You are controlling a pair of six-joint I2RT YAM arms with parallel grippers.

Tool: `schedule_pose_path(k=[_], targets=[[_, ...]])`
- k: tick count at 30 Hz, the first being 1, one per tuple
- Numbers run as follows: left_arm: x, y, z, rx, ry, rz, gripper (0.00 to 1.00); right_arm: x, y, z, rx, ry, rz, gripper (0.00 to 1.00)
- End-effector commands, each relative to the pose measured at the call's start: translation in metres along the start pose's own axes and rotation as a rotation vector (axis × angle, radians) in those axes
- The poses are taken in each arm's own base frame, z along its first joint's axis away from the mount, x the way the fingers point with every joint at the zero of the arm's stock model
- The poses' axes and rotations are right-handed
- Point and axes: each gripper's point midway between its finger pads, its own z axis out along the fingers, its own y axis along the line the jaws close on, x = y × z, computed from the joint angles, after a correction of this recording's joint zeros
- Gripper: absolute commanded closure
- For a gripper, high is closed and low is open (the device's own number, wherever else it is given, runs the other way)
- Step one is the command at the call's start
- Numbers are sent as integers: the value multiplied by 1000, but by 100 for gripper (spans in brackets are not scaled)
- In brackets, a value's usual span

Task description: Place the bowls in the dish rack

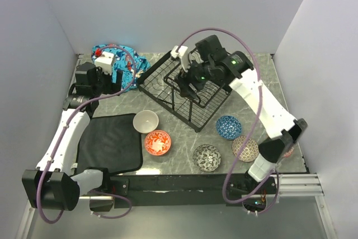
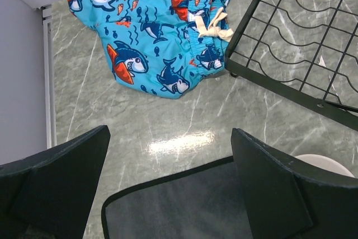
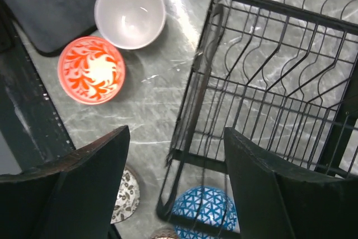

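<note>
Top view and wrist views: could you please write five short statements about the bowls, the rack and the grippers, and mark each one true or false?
1. No bowl shows in the rack. True.
2. The white bowl sits next to the red bowl. True.
3. The right gripper holds the blue bowl. False: it is open and empty above the rack, and the blue bowl stands on the table.
4. The cloth lies on the mat. False: it lies on the table, apart from the mat.
5. The left gripper is open. True.
</note>
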Motion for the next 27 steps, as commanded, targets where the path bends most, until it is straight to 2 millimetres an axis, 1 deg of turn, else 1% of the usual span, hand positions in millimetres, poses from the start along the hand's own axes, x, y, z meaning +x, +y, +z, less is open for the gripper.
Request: schedule_pose_path(k=[1, 3, 6, 9, 12, 13, 14, 15, 16, 17, 18, 20, 21, 24, 25, 26, 27], targets=[[-13, 1, -11, 4, -61, -11, 3, 0, -13, 8, 37, 62, 3, 26], [-11, 0, -10, 4, -60, -18, 3, 2, -21, 13, 53, 89, 8, 26], [-9, -2, -10, 18, -55, -21, 3, 3, -22, 16, 58, 105, 2, 27], [-9, -3, -10, 21, -61, -16, 3, 6, -20, 18, 52, 125, -6, 31], [-3, -4, -8, 27, -49, -18, 3, 10, -16, 17, 43, 140, -31, 41], [-3, -4, -8, 28, -50, -18, 3, 12, -14, 17, 37, 150, -42, 49], [-3, -4, -8, 30, -51, -15, 3, 13, -15, 15, 34, 155, -67, 54], [-1, -5, -6, 34, -45, -12, 3, 18, -12, 13, 21, 184, -71, 60], [0, -7, -6, 45, -43, -9, 3, 20, -11, 12, 15, 197, -80, 70], [-1, -9, -5, 55, -40, 0, 3, 23, -13, 12, 13, 213, -104, 75], [2, -10, -1, 65, -27, 6, 3, 27, -14, 10, 17, 230, -118, 83], [1, -14, 2, 90, -26, 22, 3, 30, -17, 8, 29, 241, -156, 87], [4, -14, 7, 99, -16, 28, 3, 30, -20, 6, 44, 240, -172, 89], [5, -21, 15, 149, -35, 96, 3, 31, -32, -1, 100, 247, -240, 90], [5, -25, 16, 171, -47, 124, 3, 32, -40, -6, 137, 257, -259, 90], [8, -26, 19, 189, -61, 182, 3, 35, -46, -8, 152, 269, -291, 91], [7, -30, 19, 210, -80, 205, 3, 31, -53, -9, 179, 259, -313, 91]])
